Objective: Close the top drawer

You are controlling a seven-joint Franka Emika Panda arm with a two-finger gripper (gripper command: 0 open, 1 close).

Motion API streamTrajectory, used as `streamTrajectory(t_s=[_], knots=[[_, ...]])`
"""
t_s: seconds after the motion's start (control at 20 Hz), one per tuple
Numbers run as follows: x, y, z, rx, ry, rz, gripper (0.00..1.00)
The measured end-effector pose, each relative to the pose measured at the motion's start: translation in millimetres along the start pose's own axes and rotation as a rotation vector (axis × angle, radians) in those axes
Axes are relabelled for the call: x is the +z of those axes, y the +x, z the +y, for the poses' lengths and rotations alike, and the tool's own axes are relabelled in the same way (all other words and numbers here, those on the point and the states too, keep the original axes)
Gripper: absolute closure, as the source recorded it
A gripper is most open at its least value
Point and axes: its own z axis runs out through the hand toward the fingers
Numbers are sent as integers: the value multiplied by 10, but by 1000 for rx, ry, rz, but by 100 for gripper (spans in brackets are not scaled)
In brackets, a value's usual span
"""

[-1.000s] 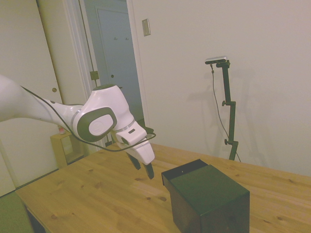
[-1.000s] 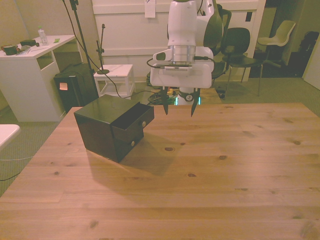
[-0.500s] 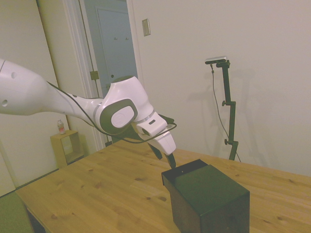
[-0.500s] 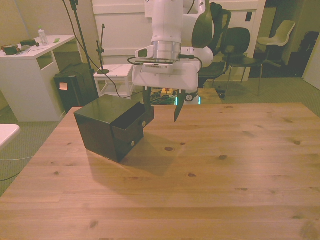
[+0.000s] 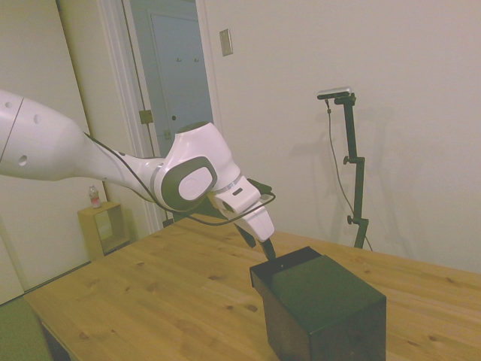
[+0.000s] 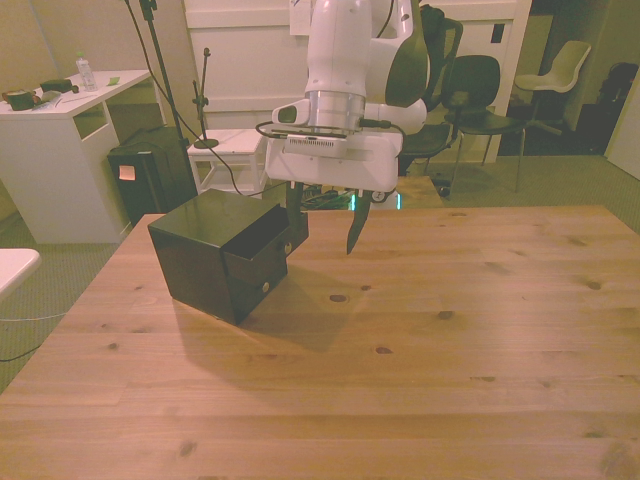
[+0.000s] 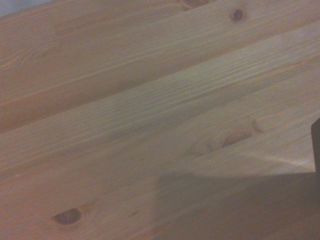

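Side and front views share the table [image 6: 480, 330]; wrist close above it.

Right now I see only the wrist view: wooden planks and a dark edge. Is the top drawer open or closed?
Observer: Open. In the front view the top drawer stands out from the black box, toward the front view's right.
Operator: Where is the gripper relative to it?
Observer: The gripper hangs just off the drawer's front, and one finger overlaps it. Contact I cannot confirm.
Operator: Are the fingers open?
Observer: Yes, spread apart, with nothing between them.
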Motion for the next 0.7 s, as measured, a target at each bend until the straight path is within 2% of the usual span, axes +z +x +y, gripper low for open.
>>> streamTrajectory(t_s=[0.7], knots=[[0,116,153,63,-9,0,100]])
